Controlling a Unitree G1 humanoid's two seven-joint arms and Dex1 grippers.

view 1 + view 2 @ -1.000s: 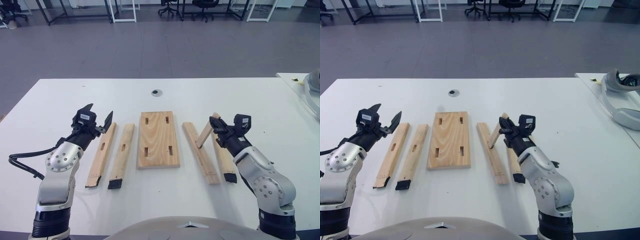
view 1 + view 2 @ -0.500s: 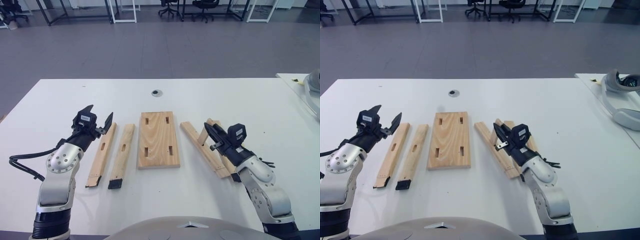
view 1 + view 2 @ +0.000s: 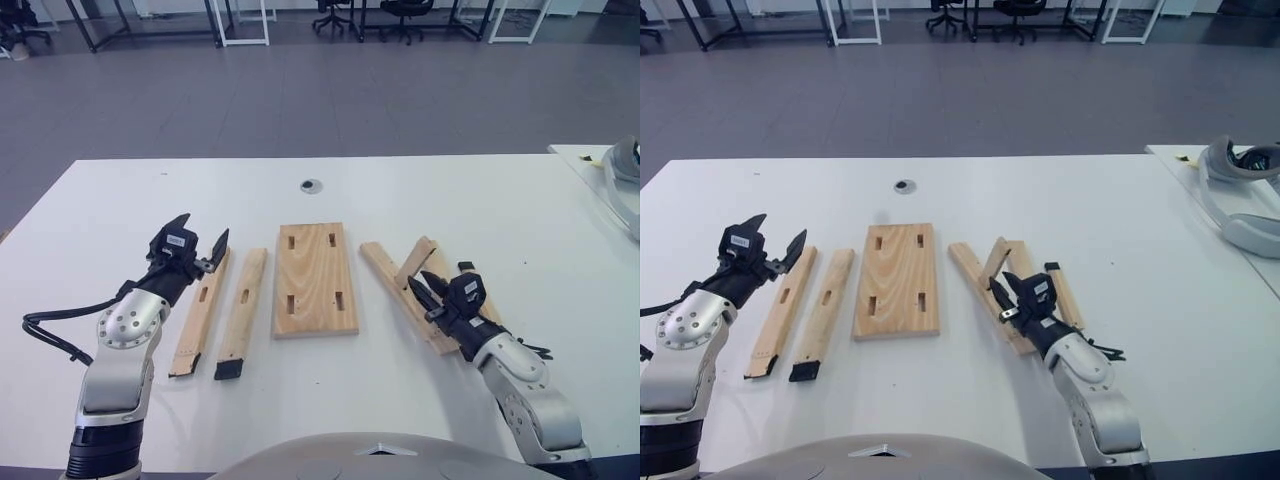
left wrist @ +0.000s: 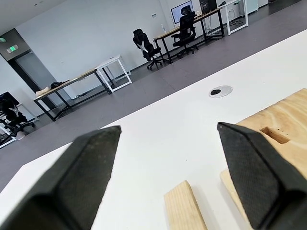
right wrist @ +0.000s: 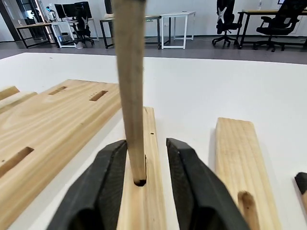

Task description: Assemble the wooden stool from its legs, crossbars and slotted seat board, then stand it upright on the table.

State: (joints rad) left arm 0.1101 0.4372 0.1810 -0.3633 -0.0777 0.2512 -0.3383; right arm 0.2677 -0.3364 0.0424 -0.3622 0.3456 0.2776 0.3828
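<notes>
Left gripper (image 3: 203, 228), spread wide, hovers at the far end of the outer left leg (image 3: 203, 305). Right gripper (image 5: 146, 143) loosely straddles the crossbar (image 5: 129, 72), one finger touching, whose end sits in a right leg (image 5: 149, 211). The seat board (image 3: 315, 280) lies flat between. The table (image 3: 450, 195) extends beyond to its far edge, past a grommet (image 3: 311, 185).

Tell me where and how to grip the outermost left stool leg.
Grip the outermost left leg across its narrow width near its far end, coming down from above. It lies flat, so only its long side faces are free; the gap to the neighbouring leg likely leaves finger room, and the open left gripper hovers at that end.
</notes>
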